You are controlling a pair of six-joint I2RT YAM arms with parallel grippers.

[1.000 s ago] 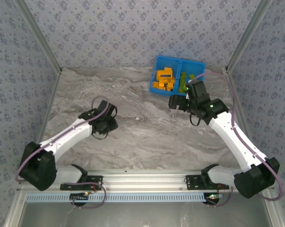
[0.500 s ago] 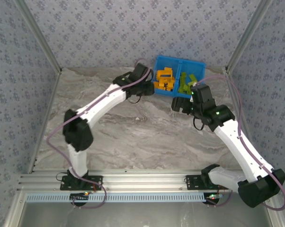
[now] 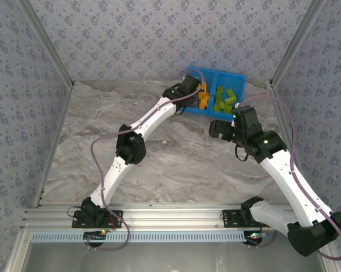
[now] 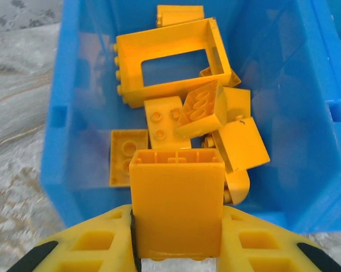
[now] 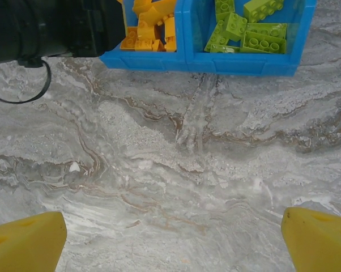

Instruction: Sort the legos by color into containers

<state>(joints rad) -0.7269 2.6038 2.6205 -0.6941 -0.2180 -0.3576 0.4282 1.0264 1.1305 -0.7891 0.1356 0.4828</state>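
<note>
The right gripper (image 5: 173,241) hangs on the near side of the bin (image 5: 184,61), well apart from it, above the bare marble table (image 5: 176,170). Its jaws are spread wide and nothing sits between them. From the top camera this gripper (image 3: 218,128) lies just near of the bin's near right corner. The left arm (image 3: 150,116) reaches diagonally to the near left edge of the bin (image 3: 239,77). The left gripper (image 4: 177,249) hovers at the near wall of the left compartment (image 4: 82,73). Its jaws are narrowed onto a held brick (image 4: 177,198), an orange block clamped by two opposite sides between the yellow fingers (image 4: 91,246). The block stands upright with its open underside ribs facing the far side of the bin. It sits above the near wall and partly over the compartment interior; contact with the pieces below cannot be determined. Inside the left compartment lie the loose orange bricks (image 4: 159,116), tilted against one another, touching, studs facing various ways. A rectangular frame piece (image 4: 170,59) rests toward the far wall of this compartment. Beyond the central divider (image 5: 187,22), the right compartment (image 5: 261,63) contains the green bricks (image 5: 255,41), piled together. In the top view the orange pile (image 3: 203,97) and the green pile (image 3: 222,98) occupy separate halves of the bin.
</note>
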